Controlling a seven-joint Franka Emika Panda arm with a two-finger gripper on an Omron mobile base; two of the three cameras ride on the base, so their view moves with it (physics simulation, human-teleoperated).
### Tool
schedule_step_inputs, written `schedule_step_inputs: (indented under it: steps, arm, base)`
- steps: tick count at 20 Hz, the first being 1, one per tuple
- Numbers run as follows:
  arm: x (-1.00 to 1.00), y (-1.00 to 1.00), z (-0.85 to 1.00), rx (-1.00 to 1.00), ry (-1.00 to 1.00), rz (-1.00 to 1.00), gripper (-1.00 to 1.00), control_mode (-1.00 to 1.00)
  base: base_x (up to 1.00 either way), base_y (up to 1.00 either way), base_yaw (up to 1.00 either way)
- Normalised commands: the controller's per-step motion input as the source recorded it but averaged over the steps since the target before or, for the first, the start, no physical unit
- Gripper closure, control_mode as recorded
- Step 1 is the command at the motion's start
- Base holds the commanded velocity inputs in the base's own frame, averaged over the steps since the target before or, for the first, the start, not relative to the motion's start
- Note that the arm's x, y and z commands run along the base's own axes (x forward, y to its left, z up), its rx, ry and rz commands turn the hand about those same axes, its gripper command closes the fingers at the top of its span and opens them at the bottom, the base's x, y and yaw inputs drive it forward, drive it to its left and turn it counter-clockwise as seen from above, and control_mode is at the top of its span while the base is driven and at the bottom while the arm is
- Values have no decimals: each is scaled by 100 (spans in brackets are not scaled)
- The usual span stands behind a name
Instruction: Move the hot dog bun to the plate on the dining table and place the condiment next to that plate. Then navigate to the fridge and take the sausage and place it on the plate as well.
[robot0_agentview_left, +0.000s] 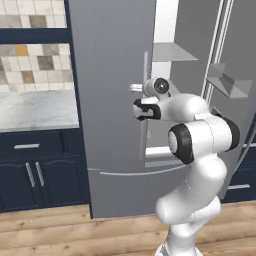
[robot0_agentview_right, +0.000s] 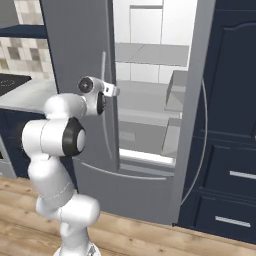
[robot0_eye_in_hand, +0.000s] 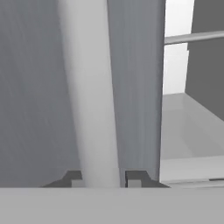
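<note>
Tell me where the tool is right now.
The tool is shut on the left fridge door's vertical handle; the right door hangs open, white shelves beside it.

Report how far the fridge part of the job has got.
Done: the robot is at the fridge, its right door already open. In hand: the gripper is shut on the left door's handle. Left: take the sausage and put it on the plate.

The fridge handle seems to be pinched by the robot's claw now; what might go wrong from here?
The gripper is shut on the left door handle of the fridge, and its small fingertips hold only the handle's sides, so a pull might slip off. The right door already stands open, and the elbow sits near it, so swinging could bump it.
</note>
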Motion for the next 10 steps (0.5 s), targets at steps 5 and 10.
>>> schedule_step_inputs:
  steps: [5, 10]
  arm:
    - [-85, 56, 0, 0, -2, 0, 100, -100]
    - [-78, 72, 0, 0, 0, -1, 100, -100]
  base:
    - [0, 0, 0]
    - [0, 0, 0]
